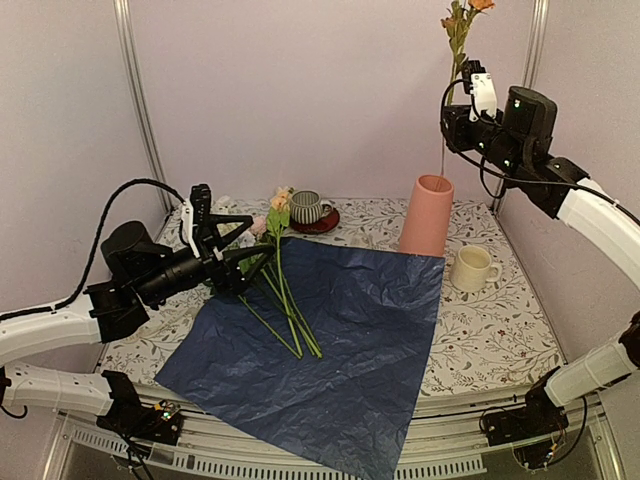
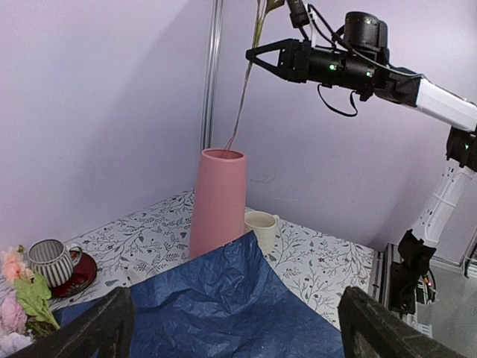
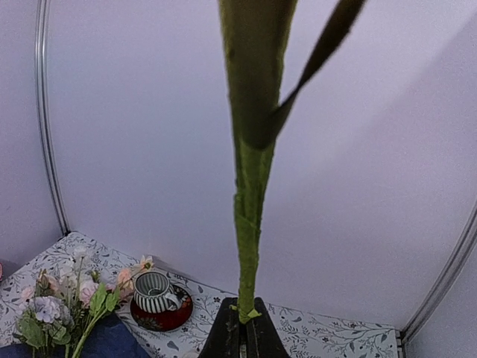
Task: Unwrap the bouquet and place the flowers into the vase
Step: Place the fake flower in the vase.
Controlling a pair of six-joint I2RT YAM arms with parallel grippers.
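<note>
The bouquet lies unwrapped: its blue paper (image 1: 340, 330) is spread flat, and several flowers (image 1: 284, 290) rest on its left part with their blooms toward the back. My left gripper (image 1: 255, 240) hovers open well above their stems; in the left wrist view its fingers (image 2: 104, 328) frame the paper (image 2: 223, 306). High at the right, my right gripper (image 1: 447, 122) is shut on one flower stem (image 3: 250, 224). This stem hangs upright, with its lower end at the mouth of the pink vase (image 1: 427, 215) and its peach bloom (image 1: 462, 18) at the top.
A striped cup on a red saucer (image 1: 308, 208) stands at the back, behind the blooms. A cream mug (image 1: 472, 268) sits right of the vase, beside the paper's corner. The paper's near corner overhangs the table's front edge (image 1: 470, 400).
</note>
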